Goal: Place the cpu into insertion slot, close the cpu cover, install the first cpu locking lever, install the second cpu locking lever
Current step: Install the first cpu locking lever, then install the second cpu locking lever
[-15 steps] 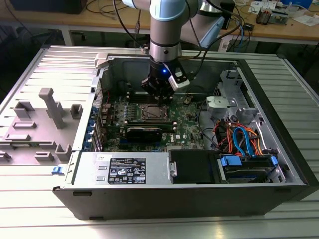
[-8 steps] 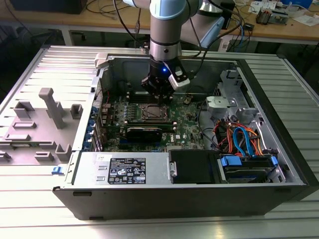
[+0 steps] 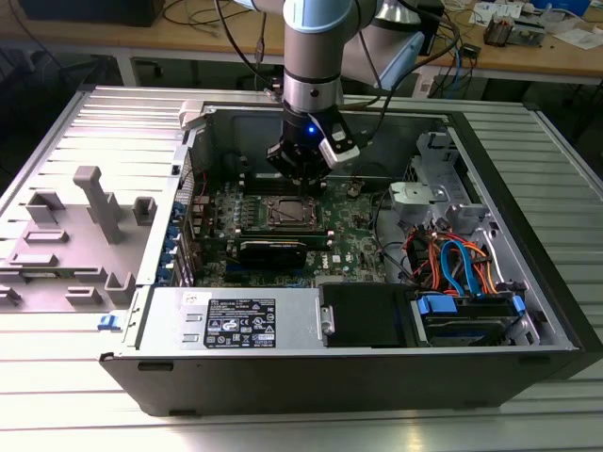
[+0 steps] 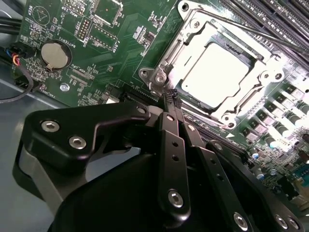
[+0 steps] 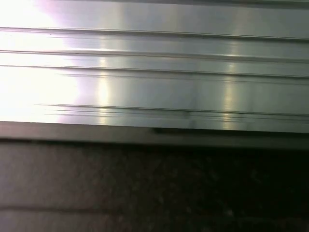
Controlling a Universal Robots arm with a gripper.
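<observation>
**Gripper pinched shut at the socket's corner**

Here is the gripper (image 4: 170, 96) low over the motherboard (image 4: 116, 53), and in the second wrist view its two black fingers (image 4: 173, 145) are pressed together, tips meeting with no gap and nothing visibly caught between them. Those tips sit right at the socket's corner, just beside a small silvery hinge bracket (image 4: 157, 77).

Just beyond the tips lies the cpu (image 4: 217, 70), flat in its socket, its pale metal top glaring under the light. Framing it is the cpu cover (image 4: 193, 34), down around the chip with the chip's top showing through its window. A thin locking lever (image 4: 227, 21) runs along the far edge of the cover; whether it is latched I cannot tell.

Off to one side of the fingers, farther across the board, a round coin cell (image 4: 53, 54) sits in its holder.

In the exterior view, the gripper (image 3: 300, 174) hangs straight down inside the open case (image 3: 528, 235), directly above the socket (image 3: 285, 212). Nearer the camera than the gripper a black card (image 3: 273, 250) lies across the board, and nearer still the grey power supply (image 3: 236, 320). Towards the exterior view's right, orange and blue cables (image 3: 452, 259) tangle by the drive bay.

The first wrist view catches ribbed, shiny metal (image 5: 154, 72) above a dark band.
</observation>
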